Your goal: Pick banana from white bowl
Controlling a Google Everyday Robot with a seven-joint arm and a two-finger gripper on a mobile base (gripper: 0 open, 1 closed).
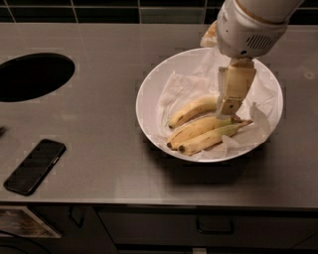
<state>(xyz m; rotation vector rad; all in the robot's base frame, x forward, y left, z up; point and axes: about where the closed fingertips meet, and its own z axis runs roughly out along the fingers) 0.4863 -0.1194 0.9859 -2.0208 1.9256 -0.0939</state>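
A dark tiled wall is seen behind a grey metal surface, on which a white bowl lined with crumpled paper is set. The banana is lying in the bowl, just behind a joined pair of bananas. The gripper is lowered into the bowl at the banana's right end; its grip is released. A phone and a round hole are seen at left.
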